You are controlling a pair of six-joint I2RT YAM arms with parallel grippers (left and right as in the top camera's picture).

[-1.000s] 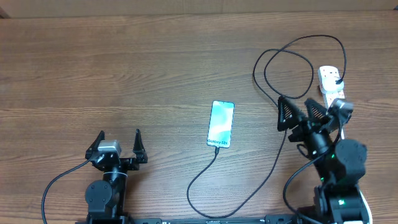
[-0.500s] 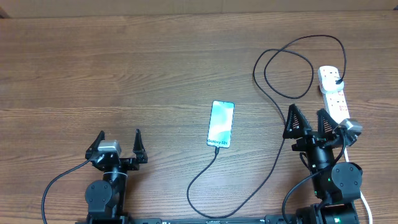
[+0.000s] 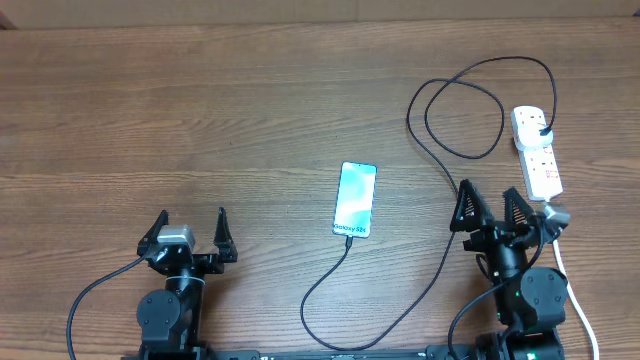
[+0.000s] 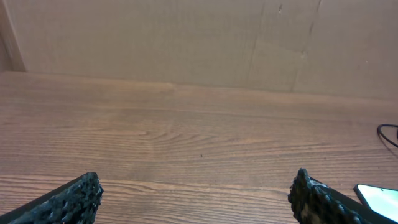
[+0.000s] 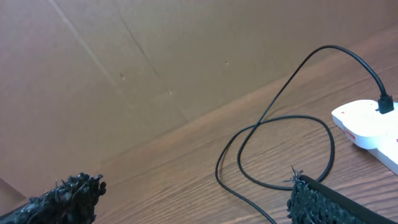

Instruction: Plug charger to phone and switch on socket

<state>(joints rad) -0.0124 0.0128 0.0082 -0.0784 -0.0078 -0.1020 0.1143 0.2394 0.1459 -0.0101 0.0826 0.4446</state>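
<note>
Overhead: fixed, straight down on the table (image 3: 200, 100), far enough to take in both arms at the near edge.

Left wrist: raised above the table top, facing the far edge and a cardboard wall. Own fingertips (image 4: 74, 199) sit in the bottom corners.

Right wrist: also raised, tilted, facing the far right corner. Own fingertips (image 5: 62, 198) sit at the frame bottom.

Shared, overhead and left wrist: a corner of the phone (image 3: 355, 199) (image 4: 379, 198).

Shared, overhead and right wrist: the charger (image 3: 410, 115) (image 5: 283, 90) loop and the socket (image 3: 537, 150) (image 5: 367, 124).

The two wrist views share only the wall, the table grain and part of the black cable.
</note>
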